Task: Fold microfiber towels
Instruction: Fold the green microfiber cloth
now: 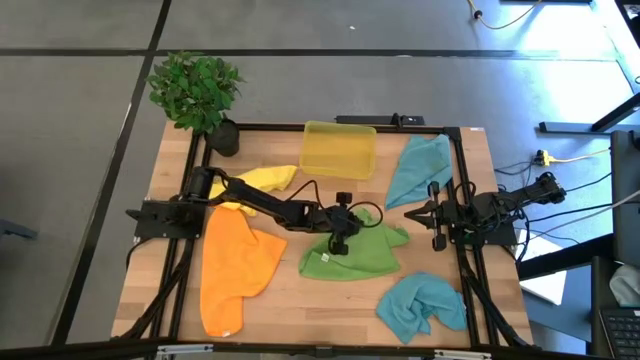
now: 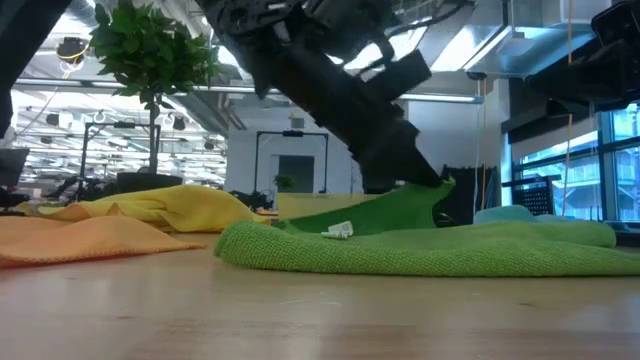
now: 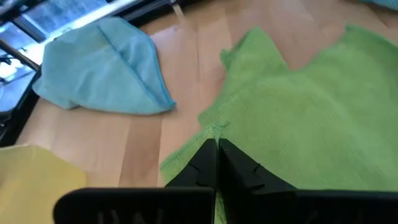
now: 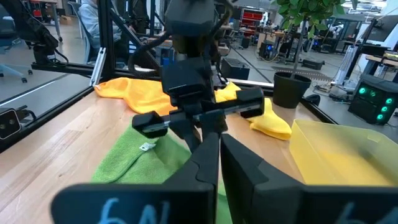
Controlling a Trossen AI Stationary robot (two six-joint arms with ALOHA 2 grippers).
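I am looking down on a pale slatted wood table (image 1: 290,300) framed by a dark rail, grey floor around it. A bushy potted plant (image 1: 196,90) stands at the upper left corner and a translucent yellow plastic bin (image 1: 339,150) sits at top centre. My left gripper (image 3: 217,149) is pinched shut on the upper edge of the fuzzy green towel (image 1: 352,252), which lies rumpled at centre. My right gripper (image 1: 413,212) waits at the right rail, fingers pressed together and holding nothing. The orange towel (image 1: 235,265) sprawls at lower left, the yellow towel (image 1: 262,180) is bunched above it, one teal towel (image 1: 418,168) drapes at upper right, and another teal towel (image 1: 423,305) is crumpled at lower right.
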